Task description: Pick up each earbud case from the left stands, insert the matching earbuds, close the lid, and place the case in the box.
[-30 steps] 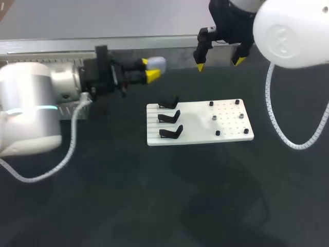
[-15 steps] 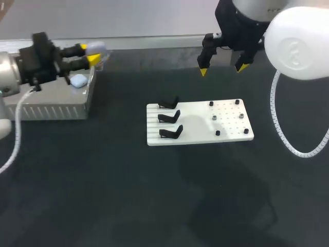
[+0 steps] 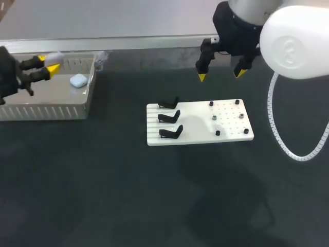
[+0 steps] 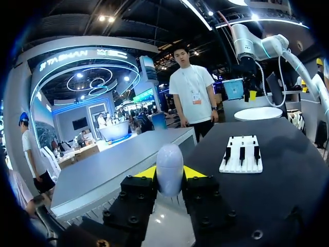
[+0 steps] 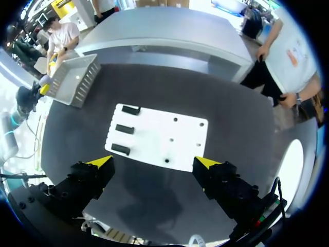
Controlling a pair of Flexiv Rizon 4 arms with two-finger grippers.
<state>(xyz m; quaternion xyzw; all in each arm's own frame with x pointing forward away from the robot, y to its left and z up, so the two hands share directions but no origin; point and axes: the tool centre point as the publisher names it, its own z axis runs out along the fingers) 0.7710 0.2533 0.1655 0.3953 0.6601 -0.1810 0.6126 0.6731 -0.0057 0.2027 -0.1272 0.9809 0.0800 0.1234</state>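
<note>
My left gripper [image 3: 46, 64] is shut on a pale grey-white earbud case [image 3: 55, 57] and holds it over the grey metal box [image 3: 51, 105] at the far left. In the left wrist view the closed case [image 4: 169, 169] stands upright between the yellow tips of that gripper [image 4: 169, 174]. A second pale case [image 3: 78, 80] lies inside the box. The white board [image 3: 200, 126] carries three black stands [image 3: 169, 117], all bare. My right gripper [image 3: 221, 74] hangs open above the board's far edge; in its own view the right gripper [image 5: 153, 162] has nothing between its fingers and looks down on the board [image 5: 159, 136].
Several small dark pegs [image 3: 213, 118] dot the right half of the board. The box [image 5: 74, 80] sits at the table's far left corner. A white coiled cable [image 3: 280, 128] hangs from my right arm beside the board. A raised grey ledge [image 3: 154, 41] runs along the table's back.
My left arm has swung left with the case, from beside the board's far left corner to over the box. The right gripper has shifted only slightly and stays open.
</note>
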